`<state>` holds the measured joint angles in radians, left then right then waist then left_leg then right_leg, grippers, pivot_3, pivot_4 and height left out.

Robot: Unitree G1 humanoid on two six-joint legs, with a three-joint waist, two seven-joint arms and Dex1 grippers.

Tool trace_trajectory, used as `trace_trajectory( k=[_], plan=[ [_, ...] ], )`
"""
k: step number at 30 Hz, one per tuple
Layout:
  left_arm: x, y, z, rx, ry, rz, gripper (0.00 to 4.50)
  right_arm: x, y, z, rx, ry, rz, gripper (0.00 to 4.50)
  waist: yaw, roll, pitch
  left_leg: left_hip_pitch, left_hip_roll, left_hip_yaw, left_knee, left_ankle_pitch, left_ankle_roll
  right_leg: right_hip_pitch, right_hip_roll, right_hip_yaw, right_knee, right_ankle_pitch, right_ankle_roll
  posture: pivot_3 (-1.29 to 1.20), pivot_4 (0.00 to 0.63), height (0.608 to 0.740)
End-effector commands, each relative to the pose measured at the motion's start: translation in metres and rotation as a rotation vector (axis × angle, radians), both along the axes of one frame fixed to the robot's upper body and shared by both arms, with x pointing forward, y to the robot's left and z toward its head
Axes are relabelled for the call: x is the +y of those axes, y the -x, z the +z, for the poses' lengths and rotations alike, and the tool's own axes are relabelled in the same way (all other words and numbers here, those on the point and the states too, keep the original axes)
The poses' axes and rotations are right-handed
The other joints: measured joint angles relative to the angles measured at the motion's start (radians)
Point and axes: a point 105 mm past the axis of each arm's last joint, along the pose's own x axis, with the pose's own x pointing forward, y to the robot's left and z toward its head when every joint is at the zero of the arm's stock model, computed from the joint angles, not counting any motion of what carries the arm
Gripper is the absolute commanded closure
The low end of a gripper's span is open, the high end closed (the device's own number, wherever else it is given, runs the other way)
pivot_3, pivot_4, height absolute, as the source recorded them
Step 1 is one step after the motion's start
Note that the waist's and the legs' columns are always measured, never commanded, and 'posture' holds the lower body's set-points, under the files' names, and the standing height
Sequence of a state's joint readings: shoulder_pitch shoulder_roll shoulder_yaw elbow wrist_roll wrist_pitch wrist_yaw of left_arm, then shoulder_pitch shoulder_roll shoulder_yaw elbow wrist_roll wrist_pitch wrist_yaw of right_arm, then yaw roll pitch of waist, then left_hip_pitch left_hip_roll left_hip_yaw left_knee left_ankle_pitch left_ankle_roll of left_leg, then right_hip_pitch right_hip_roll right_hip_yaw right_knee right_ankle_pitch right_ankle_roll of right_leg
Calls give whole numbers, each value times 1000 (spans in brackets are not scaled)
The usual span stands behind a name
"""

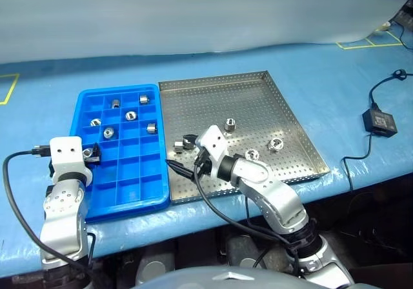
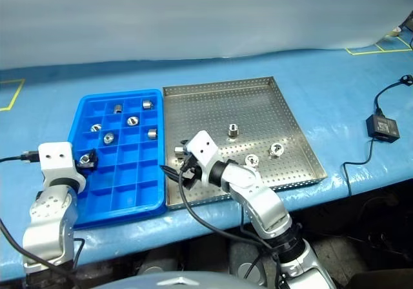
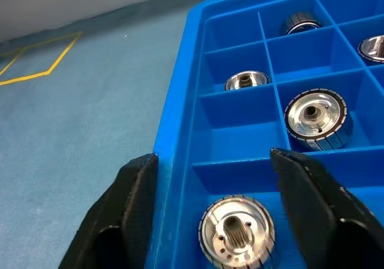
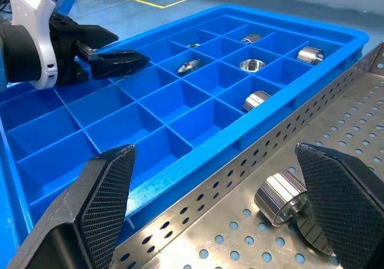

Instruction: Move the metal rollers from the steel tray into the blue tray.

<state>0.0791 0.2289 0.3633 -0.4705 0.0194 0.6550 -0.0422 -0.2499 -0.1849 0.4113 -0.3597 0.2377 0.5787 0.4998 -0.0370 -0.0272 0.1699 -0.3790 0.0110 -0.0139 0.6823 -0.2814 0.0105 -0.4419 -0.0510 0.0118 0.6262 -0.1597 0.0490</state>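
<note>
Rollers (image 4: 282,205) are looking dense, rigid and slick, so I am planning to pinch across the knurled barrel. Right end effector (image 4: 216,209) is gaping beside one on the steel tray (image 1: 290,118), centre frame; left end effector (image 3: 219,212) is spread over another in the blue tray (image 1: 139,199).

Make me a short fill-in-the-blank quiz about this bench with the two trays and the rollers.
1. The left claw is ____, a roller lying in the compartment below it.
2. The blue tray sits to the ____ of the steel tray, from the robot's side.
3. The right claw hangs open over the ____ tray's near left corner, beside a roller there.

Missing words: open; left; steel
</note>
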Motion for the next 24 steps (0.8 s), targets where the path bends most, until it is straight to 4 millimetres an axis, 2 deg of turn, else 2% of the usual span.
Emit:
trace_trajectory(
  k=[1, 4, 6, 10, 13, 15, 19, 24],
  plan=[
    [-29, -5, 52, -169, -15, -159, 17, -11, -1, 14, -45, -18, -27, 0, 2, -1, 0, 0, 0, 0, 0, 0, 0, 0, 0, 0, 0, 0, 0, -39, 150, 740],
    [-58, -11, 74, -197, -19, -371, 17, -23, -6, 13, -38, -2, -63, 0, 5, -1, 0, 0, 0, 0, 0, 0, 0, 1, 0, 0, 0, 0, 0, -42, 150, 740],
    [-82, -17, 78, -148, -40, -561, 17, -32, -10, 10, -33, 18, -88, 0, 1, -1, 0, 0, 0, 1, 0, 0, 0, 0, 0, 0, 0, 0, 0, -43, 150, 740],
    [-120, -22, 57, 79, -112, -927, 17, -41, -13, 5, -30, 56, -113, 0, -8, -1, 0, 0, 0, 2, 0, 0, 0, 0, 0, 0, 0, -1, -1, -53, 150, 740],
    [-131, -29, 34, 276, -227, -1106, 17, -43, -12, 3, -26, 63, -127, 0, -15, 0, 0, 0, 0, 2, -2, 0, 0, -1, 1, 0, 0, -1, -2, -76, 150, 740],
    [-136, -33, 27, 352, -246, -1184, 17, -44, -11, 2, -22, 60, -135, 0, -18, 0, 0, 0, 1, 2, -2, 0, 0, -1, 1, 0, 0, -2, -2, -88, 150, 740],
    [-136, -50, 25, 465, -309, -1266, 17, -43, -8, -2, -9, 52, -153, 0, -29, -1, 1, -1, 1, 2, -2, 0, 0, -1, 2, 0, -1, -2, -2, -118, 150, 740],
    [-144, -68, 36, 545, -354, -1373, 17, -46, -4, -6, -1, 48, -183, 0, -41, -1, 1, -2, 1, 3, -2, 0, 0, -2, 2, 1, -1, -2, -2, -161, 150, 740]
  ],
)
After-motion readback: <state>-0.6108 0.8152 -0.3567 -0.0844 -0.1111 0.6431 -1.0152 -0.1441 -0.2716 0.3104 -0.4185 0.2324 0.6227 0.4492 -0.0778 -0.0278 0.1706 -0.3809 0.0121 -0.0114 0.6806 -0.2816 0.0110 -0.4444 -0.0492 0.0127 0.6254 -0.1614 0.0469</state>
